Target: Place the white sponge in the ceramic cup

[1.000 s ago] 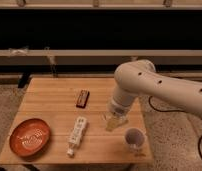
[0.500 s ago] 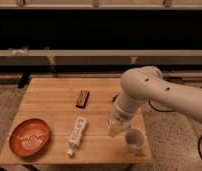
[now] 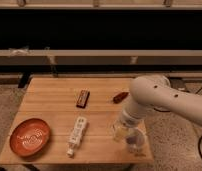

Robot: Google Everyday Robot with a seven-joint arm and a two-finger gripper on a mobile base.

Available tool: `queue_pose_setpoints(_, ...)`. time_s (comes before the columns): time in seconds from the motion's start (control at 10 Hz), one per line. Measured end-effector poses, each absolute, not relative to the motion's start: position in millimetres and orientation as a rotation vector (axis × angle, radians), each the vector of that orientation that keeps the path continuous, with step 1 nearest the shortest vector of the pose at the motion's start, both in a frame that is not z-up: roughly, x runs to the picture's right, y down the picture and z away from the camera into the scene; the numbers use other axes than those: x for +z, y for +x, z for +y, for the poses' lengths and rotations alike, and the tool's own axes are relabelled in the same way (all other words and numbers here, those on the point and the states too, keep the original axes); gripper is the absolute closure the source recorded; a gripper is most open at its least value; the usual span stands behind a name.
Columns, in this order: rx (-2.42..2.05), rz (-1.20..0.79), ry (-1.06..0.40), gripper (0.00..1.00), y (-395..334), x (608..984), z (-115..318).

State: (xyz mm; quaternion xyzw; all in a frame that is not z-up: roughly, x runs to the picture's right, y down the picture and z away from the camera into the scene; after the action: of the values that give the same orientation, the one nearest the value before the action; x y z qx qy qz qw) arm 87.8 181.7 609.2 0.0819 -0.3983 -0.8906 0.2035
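Near the front right corner of the light wooden counter [image 3: 54, 100], the tool [image 3: 123, 132] hangs well above it with one small cream soft sponge [image 3: 120, 133] at its tip, just left of one small white ceramic cup [image 3: 134, 142]; I cannot tell how its grip stands. Left of that cup lies one long white stick-shaped object [image 3: 77, 134], farther left one round orange-red plate [image 3: 29, 137]. Behind the cup sit one dark brown bar [image 3: 83, 98] and one small dark red object [image 3: 120, 96].
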Motion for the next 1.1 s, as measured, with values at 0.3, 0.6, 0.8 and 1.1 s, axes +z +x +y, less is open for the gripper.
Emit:
queue_pose_setpoints(0.3,-2.445,-1.117,0.236,0.99,95.4,616.2,195.9)
queue_pose_setpoints(0.6,-2.415,-1.11,0.236,0.73,104.3,630.3,206.2)
queue_pose_setpoints(0.8,-2.399,-1.102,0.239,0.56,108.9,635.0,206.9)
queue_pose_setpoints(1.1,-2.353,-1.068,0.266,0.24,125.9,642.5,199.7)
